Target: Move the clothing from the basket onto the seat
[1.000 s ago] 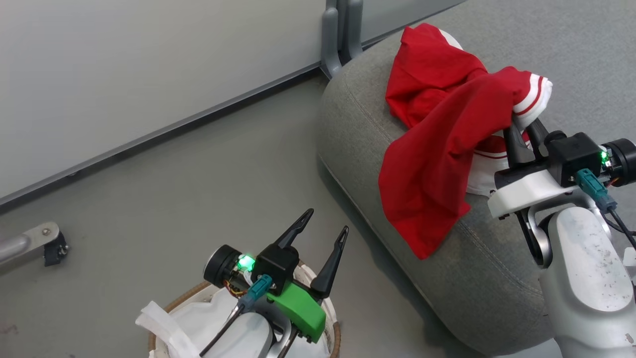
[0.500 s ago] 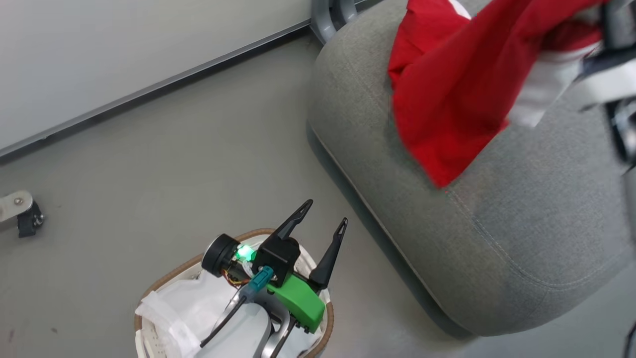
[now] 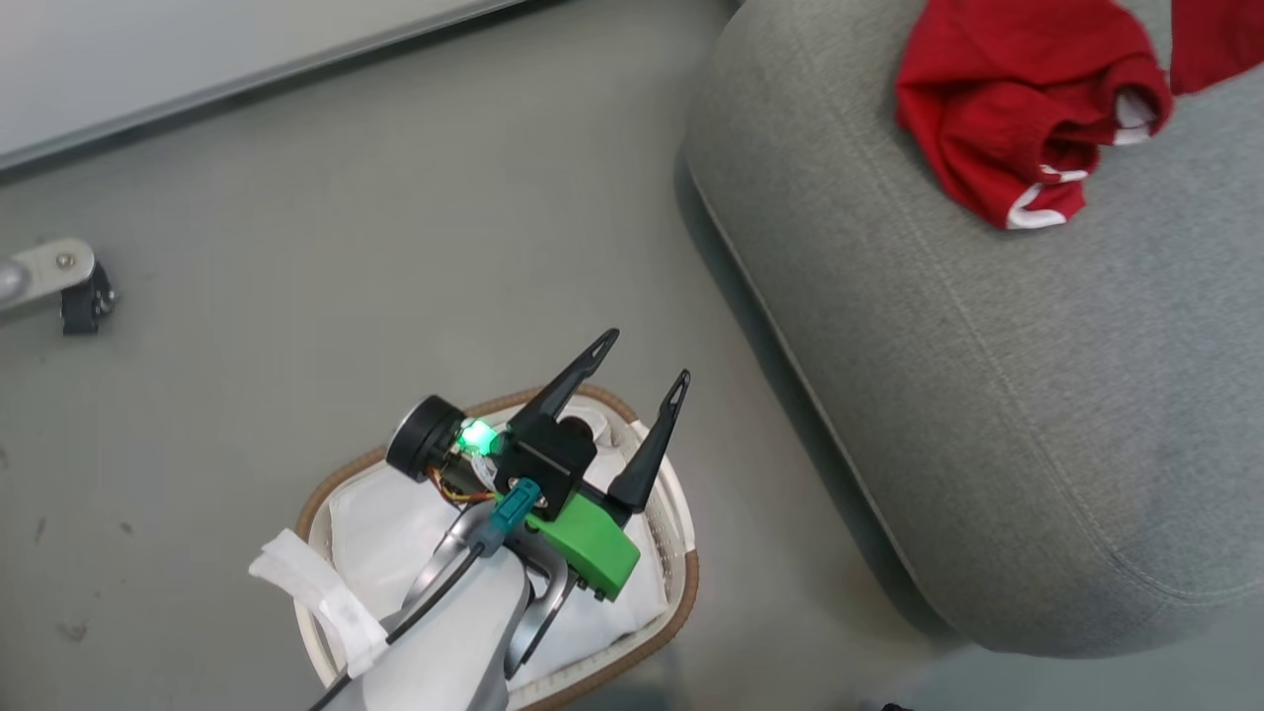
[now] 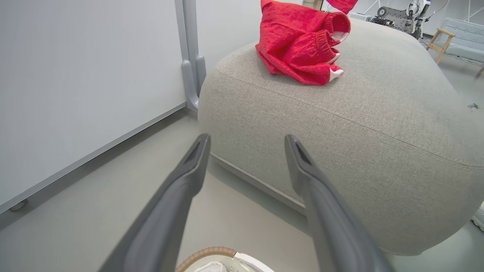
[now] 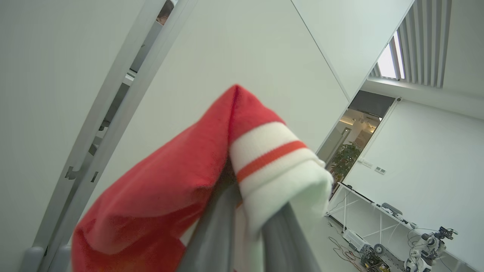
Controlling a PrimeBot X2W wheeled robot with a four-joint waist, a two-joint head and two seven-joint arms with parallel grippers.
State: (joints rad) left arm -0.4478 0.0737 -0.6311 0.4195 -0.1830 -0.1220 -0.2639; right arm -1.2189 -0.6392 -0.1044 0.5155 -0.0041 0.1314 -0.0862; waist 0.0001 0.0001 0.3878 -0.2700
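Note:
A crumpled red piece of clothing (image 3: 1017,109) (image 4: 302,41) with white trim lies on the grey seat (image 3: 968,346) (image 4: 340,124). My right gripper (image 5: 244,211) is shut on another red garment (image 5: 170,181) with a white striped cuff, held up in the air against the wall; its red edge shows at the top right of the head view (image 3: 1215,39). My left gripper (image 3: 642,363) (image 4: 246,140) stands open and holds nothing, above the white basket (image 3: 681,583) (image 4: 206,252) with its brown rim. Inside the basket I see only white clothing (image 3: 375,523).
The basket stands on the grey floor just left of the seat's front edge. A white wall panel with a grey post (image 4: 191,56) runs behind. A metal leg with a caster (image 3: 69,286) is at the far left. Open floor lies between basket and wall.
The head camera has swung, bringing the basket further into view. My right gripper has lifted its red garment up off the seat and out of the head view. The left gripper stays open.

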